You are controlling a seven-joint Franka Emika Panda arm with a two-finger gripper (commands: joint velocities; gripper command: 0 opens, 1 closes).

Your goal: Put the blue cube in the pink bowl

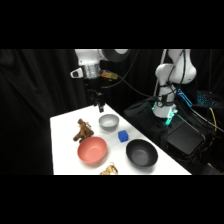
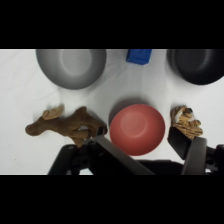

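The blue cube (image 1: 123, 135) lies on the white table between the grey bowl (image 1: 109, 121) and the black bowl (image 1: 141, 153). The pink bowl (image 1: 92, 150) sits nearer the front, empty. My gripper (image 1: 100, 106) hangs high above the pink bowl, well apart from the cube. In the wrist view the pink bowl (image 2: 137, 129) sits between my two spread fingers (image 2: 192, 150), which hold nothing, and the blue cube (image 2: 138, 55) lies at the top edge. The gripper (image 2: 145, 150) is open.
A brown toy animal (image 1: 82, 130) lies left of the grey bowl, also seen as the brown toy (image 2: 65, 125) in the wrist view. A tan toy (image 1: 109, 170) sits at the front edge. The table (image 1: 62, 145) is bordered by black drapes and cables at right.
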